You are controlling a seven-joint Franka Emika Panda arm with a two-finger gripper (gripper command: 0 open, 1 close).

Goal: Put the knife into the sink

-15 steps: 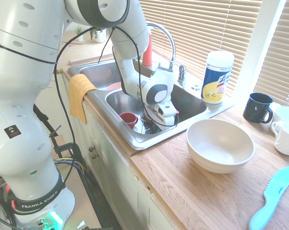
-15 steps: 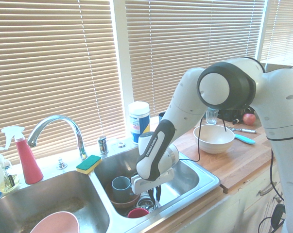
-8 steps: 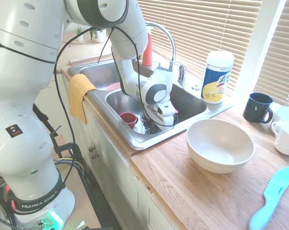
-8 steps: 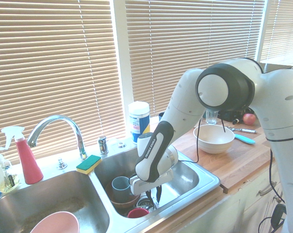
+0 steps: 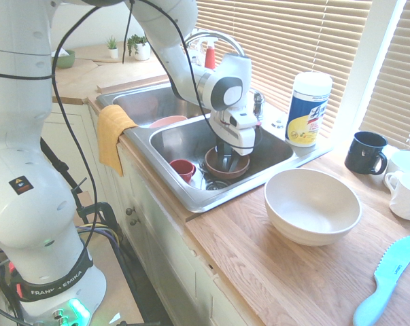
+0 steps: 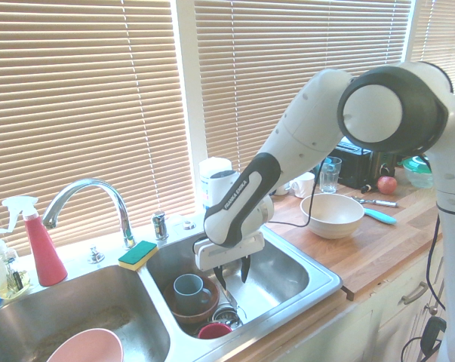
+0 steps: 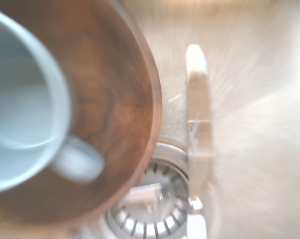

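Here the knife [image 7: 199, 144] lay flat on the floor of the sink [image 5: 272, 159], just beside a brown bowl [image 7: 125, 114] with a pale blue mug [image 7: 25, 99] in it — its lower end reached the drain strainer [image 7: 150, 219]. Above it hung the end effector [image 6: 233, 273], fingers apart and holding nothing, over the right basin. A red cup [image 5: 183, 168] sat near the front wall. Further off, on the worktop [image 5: 293, 278], stood a white bowl [image 5: 312, 205] and a light-blue knife [image 5: 387, 278] — well apart from the sink.
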